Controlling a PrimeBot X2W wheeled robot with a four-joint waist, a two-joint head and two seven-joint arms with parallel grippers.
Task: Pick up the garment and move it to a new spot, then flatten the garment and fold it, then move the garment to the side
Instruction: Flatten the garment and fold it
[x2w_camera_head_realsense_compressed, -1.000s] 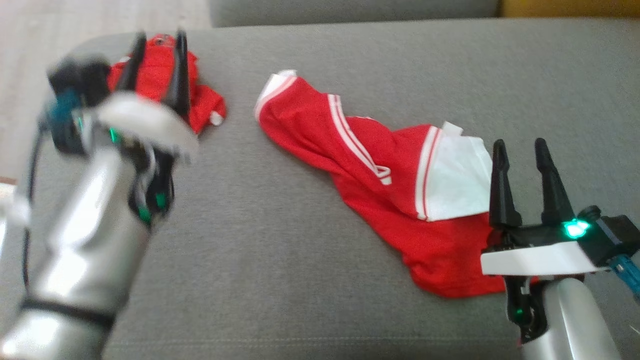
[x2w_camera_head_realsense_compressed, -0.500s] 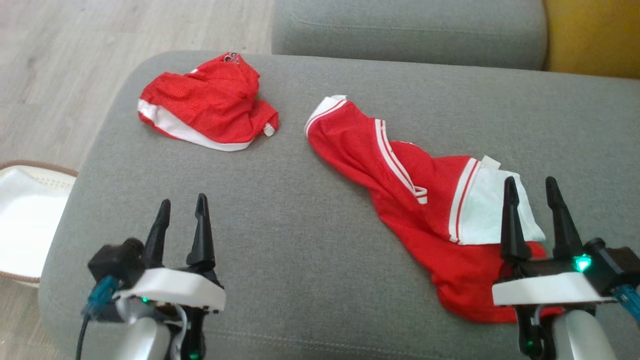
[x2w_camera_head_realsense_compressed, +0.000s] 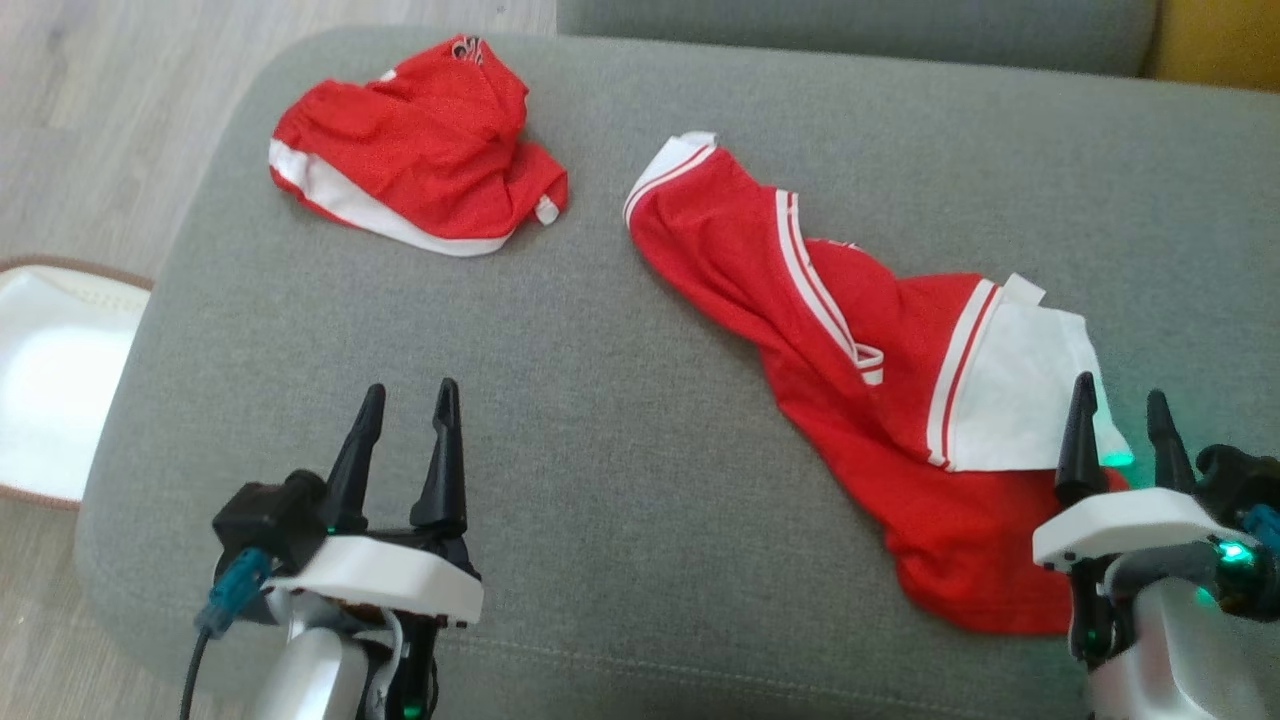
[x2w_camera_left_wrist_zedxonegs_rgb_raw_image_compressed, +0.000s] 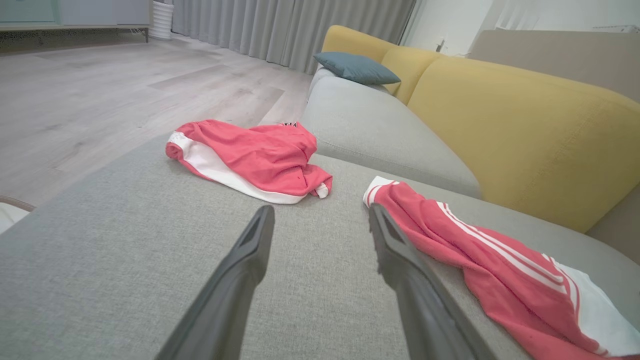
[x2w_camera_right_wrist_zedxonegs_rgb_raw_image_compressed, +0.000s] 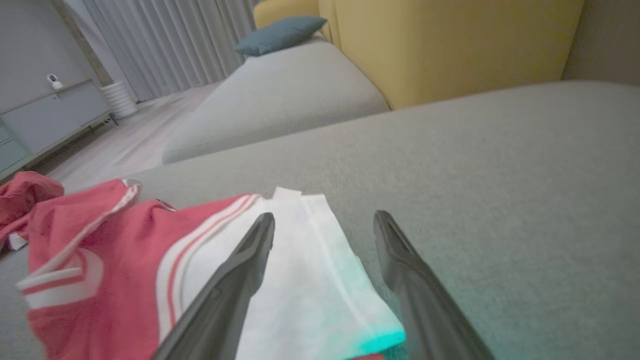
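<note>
A long red garment (x2w_camera_head_realsense_compressed: 830, 330) with white stripes and a white panel lies rumpled across the right half of the grey seat (x2w_camera_head_realsense_compressed: 600, 450); the left wrist view has it (x2w_camera_left_wrist_zedxonegs_rgb_raw_image_compressed: 475, 245) at the right. My right gripper (x2w_camera_head_realsense_compressed: 1118, 387) stands open at its near right end, and in the right wrist view (x2w_camera_right_wrist_zedxonegs_rgb_raw_image_compressed: 325, 216) its fingers straddle the edge of the white panel (x2w_camera_right_wrist_zedxonegs_rgb_raw_image_compressed: 310, 280) without closing on it. A second red garment (x2w_camera_head_realsense_compressed: 420, 160) with a white band lies bunched at the far left corner (x2w_camera_left_wrist_zedxonegs_rgb_raw_image_compressed: 250, 155). My left gripper (x2w_camera_head_realsense_compressed: 410, 388) is open and empty over bare seat (x2w_camera_left_wrist_zedxonegs_rgb_raw_image_compressed: 321, 209).
A white basket (x2w_camera_head_realsense_compressed: 50, 380) sits on the wooden floor left of the seat. Behind the seat are another grey cushion (x2w_camera_left_wrist_zedxonegs_rgb_raw_image_compressed: 380, 130), a yellow sofa back (x2w_camera_left_wrist_zedxonegs_rgb_raw_image_compressed: 500, 125) and a blue pillow (x2w_camera_left_wrist_zedxonegs_rgb_raw_image_compressed: 357, 67). The seat's rounded front edge is close to both wrists.
My left arm has drawn back from over the bunched red garment to the near left of the seat. The camera shifted too. The right gripper sits a little lower by the white panel.
</note>
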